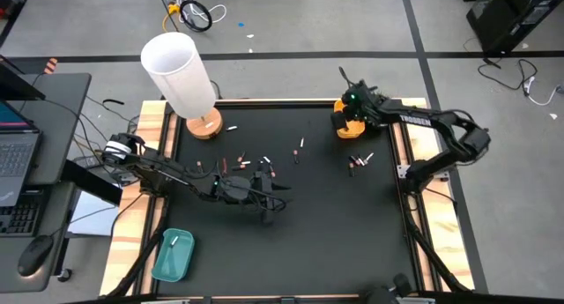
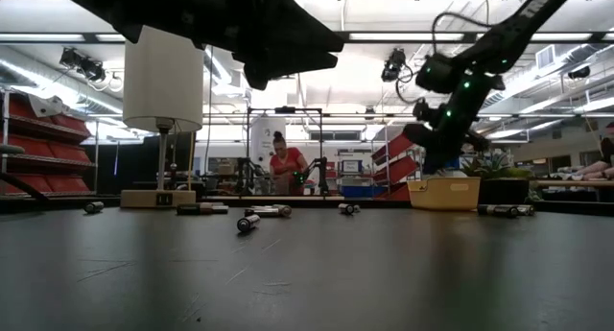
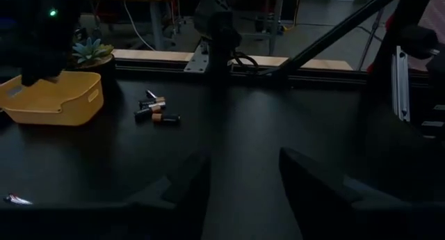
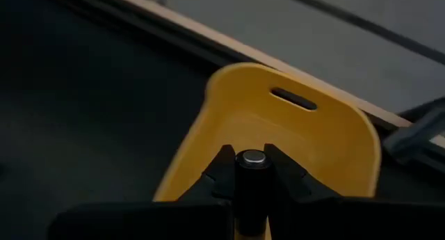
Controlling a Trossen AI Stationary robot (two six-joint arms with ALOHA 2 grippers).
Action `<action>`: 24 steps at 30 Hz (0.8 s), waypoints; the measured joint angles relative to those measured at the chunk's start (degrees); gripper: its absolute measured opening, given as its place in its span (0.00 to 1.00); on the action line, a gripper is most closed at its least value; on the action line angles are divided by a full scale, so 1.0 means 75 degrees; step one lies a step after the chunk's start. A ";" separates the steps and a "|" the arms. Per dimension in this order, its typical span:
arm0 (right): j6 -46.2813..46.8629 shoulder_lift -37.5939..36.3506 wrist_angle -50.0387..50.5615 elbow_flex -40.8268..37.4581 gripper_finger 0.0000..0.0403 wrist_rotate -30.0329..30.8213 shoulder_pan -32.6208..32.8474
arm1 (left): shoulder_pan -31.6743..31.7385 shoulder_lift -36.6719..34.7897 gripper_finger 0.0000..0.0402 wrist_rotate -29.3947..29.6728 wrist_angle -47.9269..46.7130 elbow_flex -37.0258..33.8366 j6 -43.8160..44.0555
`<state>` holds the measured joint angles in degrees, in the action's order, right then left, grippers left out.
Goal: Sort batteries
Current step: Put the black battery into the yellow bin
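Batteries [image 1: 247,163] lie scattered on the black table [image 1: 335,225], most between the white lamp [image 1: 181,75] and the yellow tray [image 1: 351,126], a small cluster [image 3: 156,109] just beside that tray. Over the tray, the right gripper [image 4: 252,172] is clamped on one battery [image 4: 253,158]. Near the lamp, the left gripper [image 3: 240,174] hangs with fingers apart and empty; a teal tray [image 1: 173,255] sits at the table's corner, and a person [image 2: 284,164] stands in the workshop behind.

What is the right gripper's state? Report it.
Shut on a dark battery, held end-up between the right gripper fingers, above the yellow tray.
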<state>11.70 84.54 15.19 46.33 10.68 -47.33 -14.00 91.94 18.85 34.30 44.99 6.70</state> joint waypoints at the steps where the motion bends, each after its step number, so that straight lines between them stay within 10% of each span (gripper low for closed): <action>1: -0.0118 0.0162 0.0236 0.0209 0.09 0.0003 -0.0029 | 0.0000 0.0000 0.46 0.0000 0.0000 0.0000 -0.0033; 24: -0.0167 0.2094 0.2380 0.1596 0.17 -0.0038 -0.0082 | 0.0000 0.0000 0.46 0.0000 -0.0014 -0.0003 -0.0066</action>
<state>10.45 100.25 33.03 58.30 10.39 -47.94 -14.00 91.94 18.85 34.20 44.97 6.21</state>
